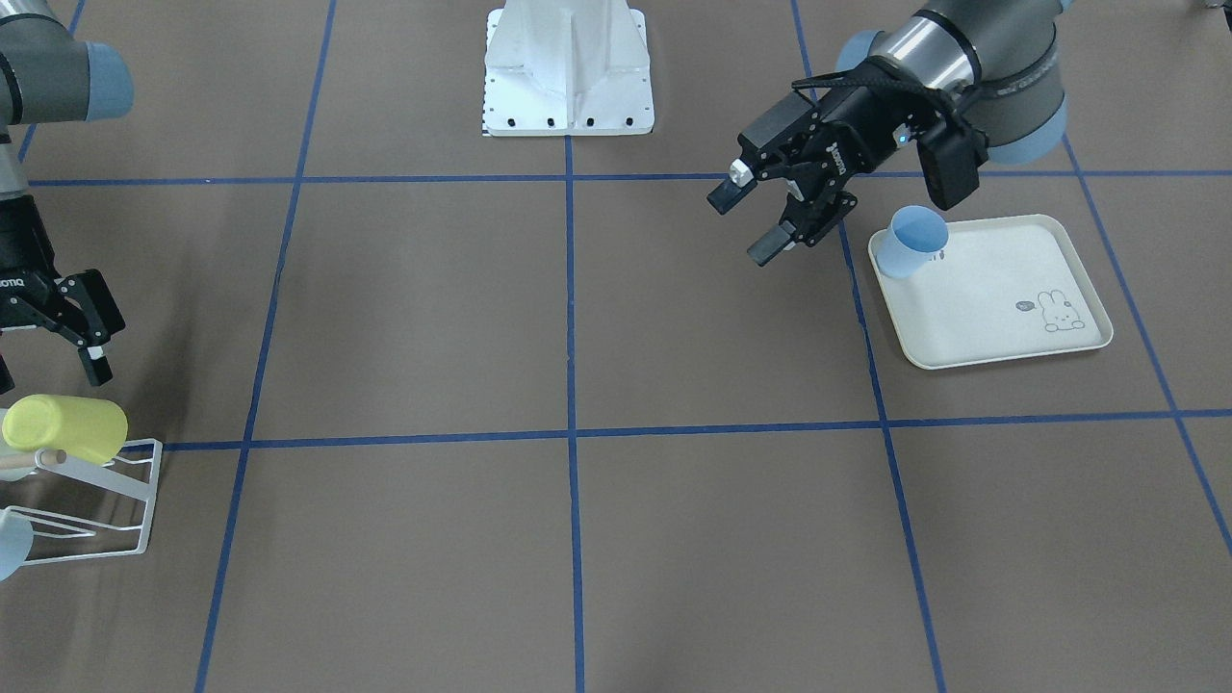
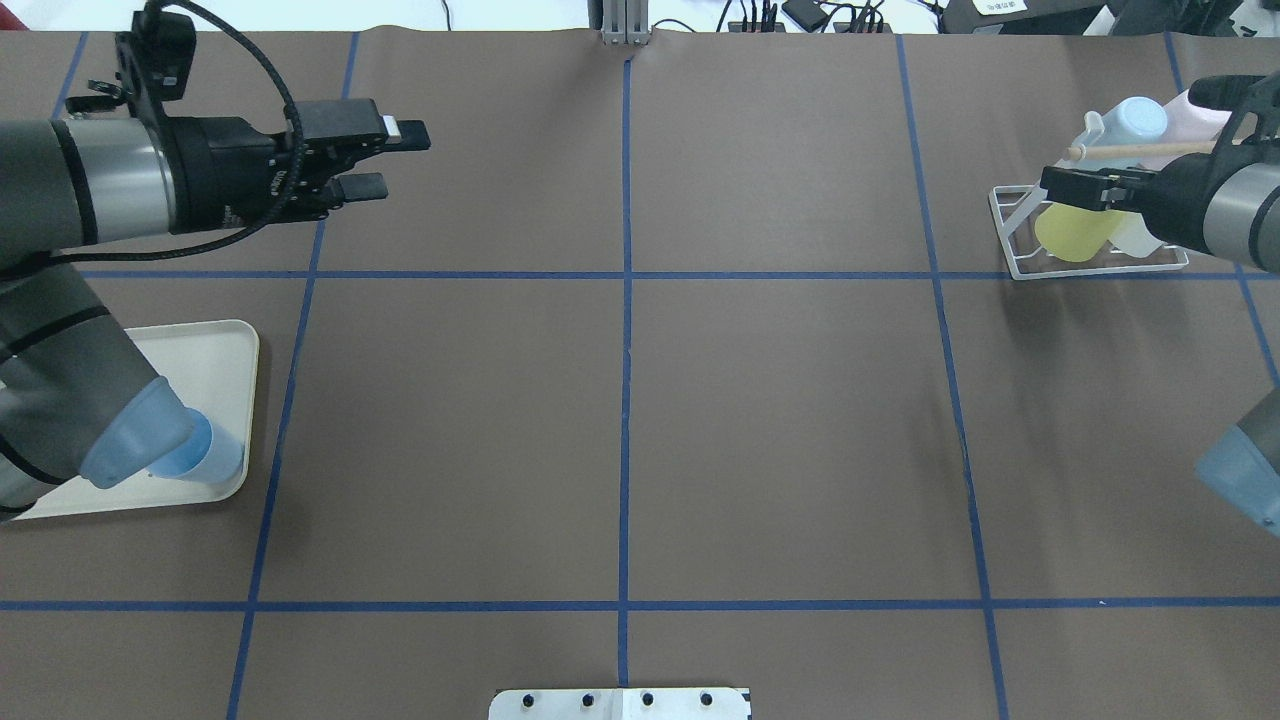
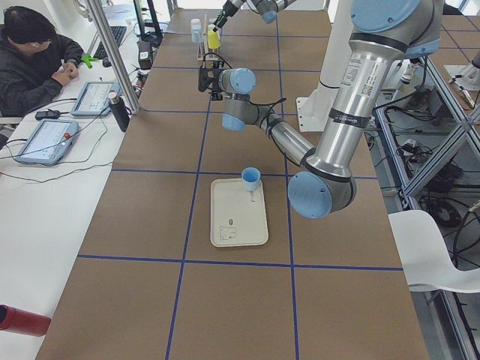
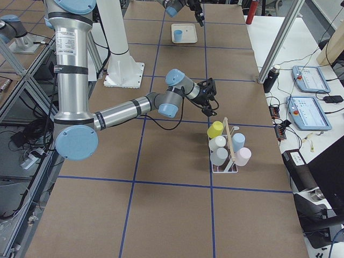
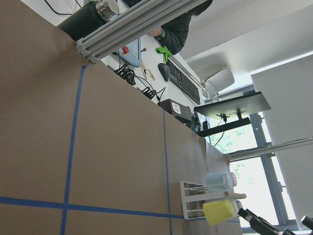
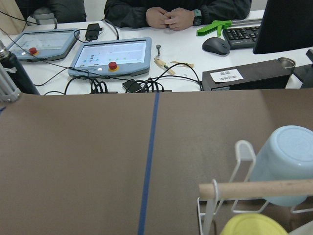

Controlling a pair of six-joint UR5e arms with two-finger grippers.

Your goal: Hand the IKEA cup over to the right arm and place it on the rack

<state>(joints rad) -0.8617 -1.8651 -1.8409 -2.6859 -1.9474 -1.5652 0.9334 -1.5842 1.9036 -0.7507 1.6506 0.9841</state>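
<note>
Brown paper with a blue tape grid covers the desk (image 1: 433,318).

Front-facing view: the left claw (image 1: 743,227) hangs right of centre in the upper frame. Its jaws are spread wide and hold nothing. It is over bare desk, just left of the tray (image 1: 1001,322). The IKEA cup (image 1: 914,243) stands upright, mouth up, in the tray's upper-left corner, near the claw but apart from it. At the left edge the right claw (image 1: 48,371) is partly cut off. It appears spread and empty, above the rack (image 1: 125,491) in the lower-left corner, where a yellow cup (image 1: 67,425) already lies.

Overhead view: the left claw sits at upper left with its fingers pointing toward frame centre. The IKEA cup, at lower left, is half hidden under the left arm's blue joint cap.

Left side view: the IKEA cup is a small pale-blue tumbler, smooth, without a handle, tapering toward its base.

Wrist views: neither shows its own fingers or the IKEA cup.

Step in hand, by judgement: fetch the IKEA cup.
1. Bring the open left claw back over the tray corner.
2. Grip low on one side of the wall, leaving the rim and the opposite side free for the right claw.
3. Close gently, since a light tumbler is likely to tip or slide.
</note>
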